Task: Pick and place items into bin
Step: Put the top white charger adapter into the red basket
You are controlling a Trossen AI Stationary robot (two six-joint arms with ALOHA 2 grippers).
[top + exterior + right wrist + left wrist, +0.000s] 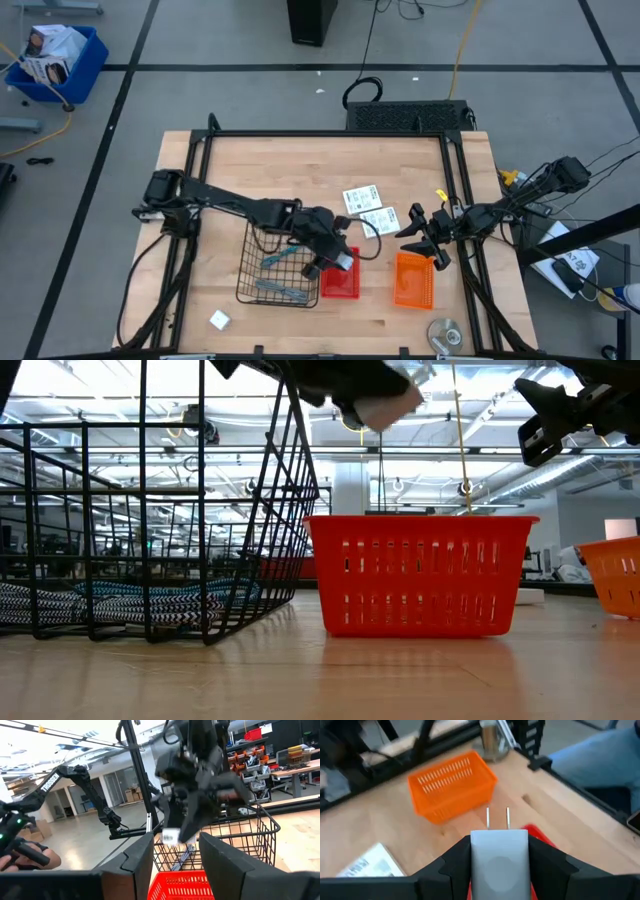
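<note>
High view shows the left gripper (pixel 335 258) poised over the red bin (pixel 340 278), clamped on a small white block that the left wrist view reveals as a two-pronged plug adapter (pixel 499 857), pinched between its dark fingers (pixel 451 865). Beside the red bin, the black wire basket (pixel 272 268) already holds the two teal and grey cables (pixel 282 257), so that part looks done. Left to collect, by my reading: the held adapter, which hangs above the red bin but is not yet dropped; a second white block (pixel 219 320) on the table near the front edge; and the white cards with green print (pixel 370 208) lying behind the bins. Farther right, the orange bin (pixel 413 279) sits with the right gripper (pixel 428 243) hovering just above it, fingers spread and empty.
</note>
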